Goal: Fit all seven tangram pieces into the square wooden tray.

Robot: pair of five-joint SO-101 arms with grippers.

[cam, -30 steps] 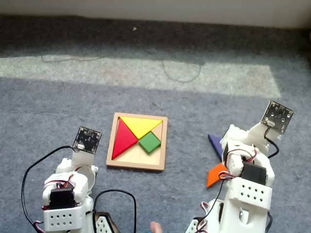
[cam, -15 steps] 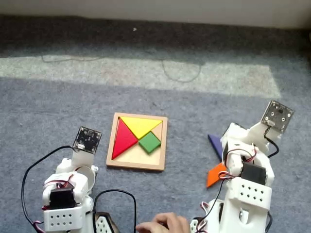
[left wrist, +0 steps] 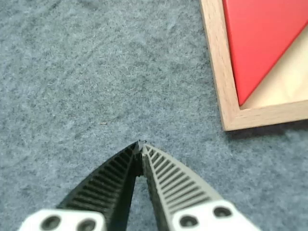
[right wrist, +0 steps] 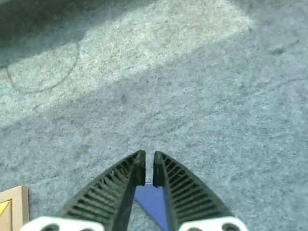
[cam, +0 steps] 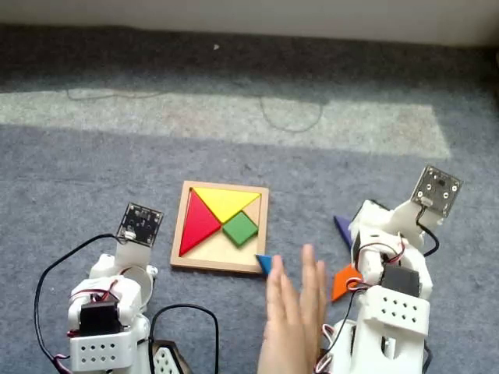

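A person's hand (cam: 296, 312) lies right of the wooden tray (cam: 210, 265), beside a blue triangle (cam: 265, 263); a swing toward the tray by the right gripper (right wrist: 148, 161), claws slightly apart above the purple piece (right wrist: 150, 199), could strike that hand. The left gripper (left wrist: 140, 147), closed, hangs off the tray's corner.

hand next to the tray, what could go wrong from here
The hand lies between the arms, by the blue piece at the tray corner; an arm swinging in could strike it. The orange piece sits partly hidden under the right arm, so it may be awkward to grasp.
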